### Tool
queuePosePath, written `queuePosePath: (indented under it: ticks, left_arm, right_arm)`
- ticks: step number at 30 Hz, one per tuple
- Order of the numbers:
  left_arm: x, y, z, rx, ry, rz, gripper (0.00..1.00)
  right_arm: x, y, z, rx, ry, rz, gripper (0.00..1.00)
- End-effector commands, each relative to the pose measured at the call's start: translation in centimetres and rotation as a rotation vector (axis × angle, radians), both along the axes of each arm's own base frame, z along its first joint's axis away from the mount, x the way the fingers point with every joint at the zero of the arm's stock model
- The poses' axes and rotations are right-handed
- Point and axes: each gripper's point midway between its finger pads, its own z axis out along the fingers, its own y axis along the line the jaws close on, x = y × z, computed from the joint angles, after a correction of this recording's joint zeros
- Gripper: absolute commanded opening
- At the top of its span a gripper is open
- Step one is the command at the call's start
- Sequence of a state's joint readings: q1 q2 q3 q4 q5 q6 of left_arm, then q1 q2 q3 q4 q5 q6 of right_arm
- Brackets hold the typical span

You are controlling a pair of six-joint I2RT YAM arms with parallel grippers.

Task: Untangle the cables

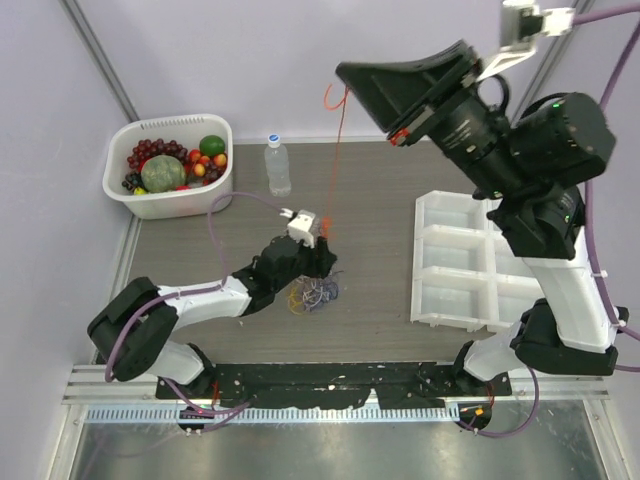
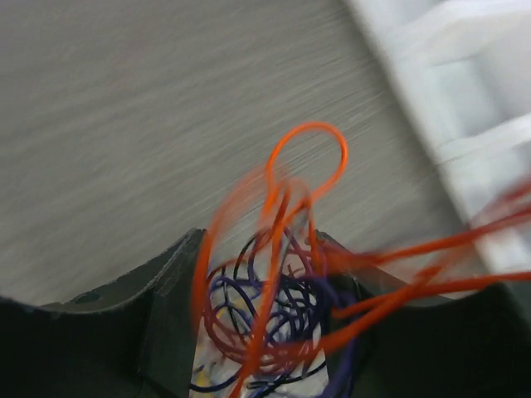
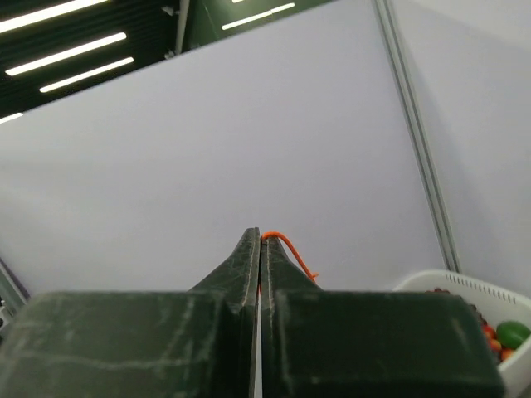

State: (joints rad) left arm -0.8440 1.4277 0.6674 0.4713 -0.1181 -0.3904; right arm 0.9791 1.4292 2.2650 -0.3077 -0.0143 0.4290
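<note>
The cables [image 1: 315,295] lie in a small tangle of purple, blue, yellow and red loops in the middle of the table. My left gripper [image 1: 318,262] sits low over the tangle. In the left wrist view its dark fingers [image 2: 166,307] stand apart on either side of the blurred bundle [image 2: 282,323], and the left gripper [image 2: 261,249] looks open. An orange cable [image 1: 337,160] rises taut from the tangle to my right gripper [image 1: 340,72], raised high at the back. The right gripper [image 3: 260,236] is shut on the orange cable's end [image 3: 290,247].
A white basket [image 1: 165,207] of fruit stands at the back left, with a water bottle [image 1: 277,165] beside it. A white compartment tray [image 1: 418,260] lies on the right, also seen in the left wrist view as the white tray [image 2: 465,99].
</note>
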Motion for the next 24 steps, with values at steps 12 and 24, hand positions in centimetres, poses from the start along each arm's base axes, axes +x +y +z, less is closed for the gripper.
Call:
queuePosePath:
  ticks: [12,24]
  left_arm:
    - [1.5,19.3,-0.7,-0.091,0.152,0.623,0.52]
    - [-2.4,21.8,10.1,-0.124,-0.013,0.577,0.96]
  right_arm:
    - [-2.2,-5.6,5.2,0.190,-0.189,-0.106,0.01]
    - [5.5,-1.2,-19.0,-0.282,0.155,-0.305,0.01]
